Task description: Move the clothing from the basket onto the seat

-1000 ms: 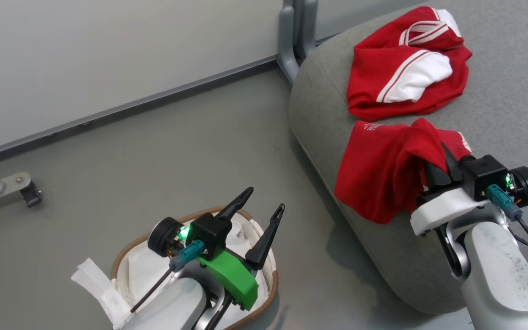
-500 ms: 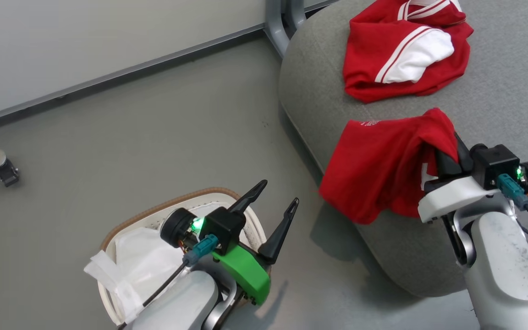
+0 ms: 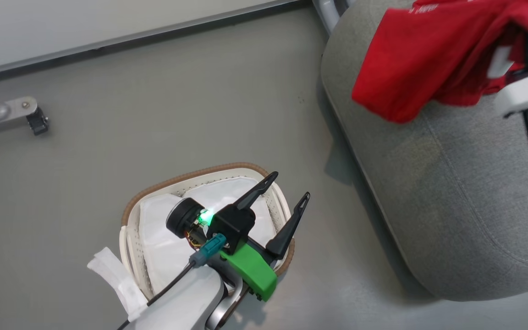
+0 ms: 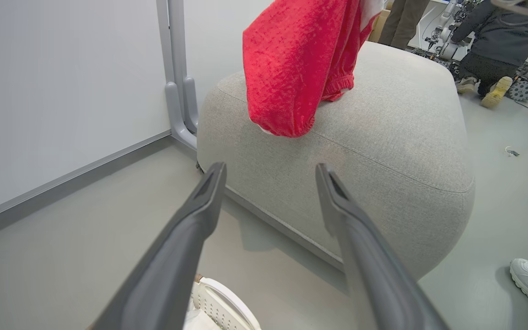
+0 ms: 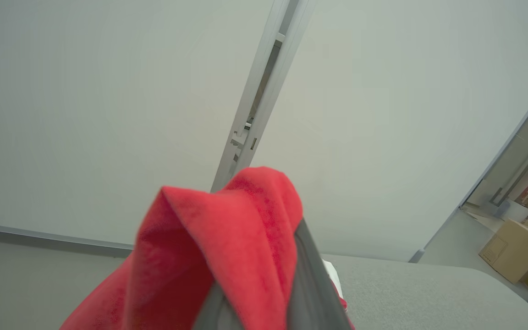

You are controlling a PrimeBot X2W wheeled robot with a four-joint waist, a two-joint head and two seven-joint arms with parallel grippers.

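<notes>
Clamping red garment point(image 3: 410, 59) in right gripper point(image 5: 291, 256) over the seat point(image 3: 465, 192); holding left gripper point(image 3: 291, 184) fingers apart above basket point(image 3: 129, 215).

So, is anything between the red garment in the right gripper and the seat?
Yes, the other red-and-white garment. The red garment hangs from the shut right gripper directly over the seat, and the other one lies on the grey cushion beneath it.

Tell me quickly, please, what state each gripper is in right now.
Left gripper: open, holding nothing, over the basket.
Right gripper: shut on the red garment.
</notes>
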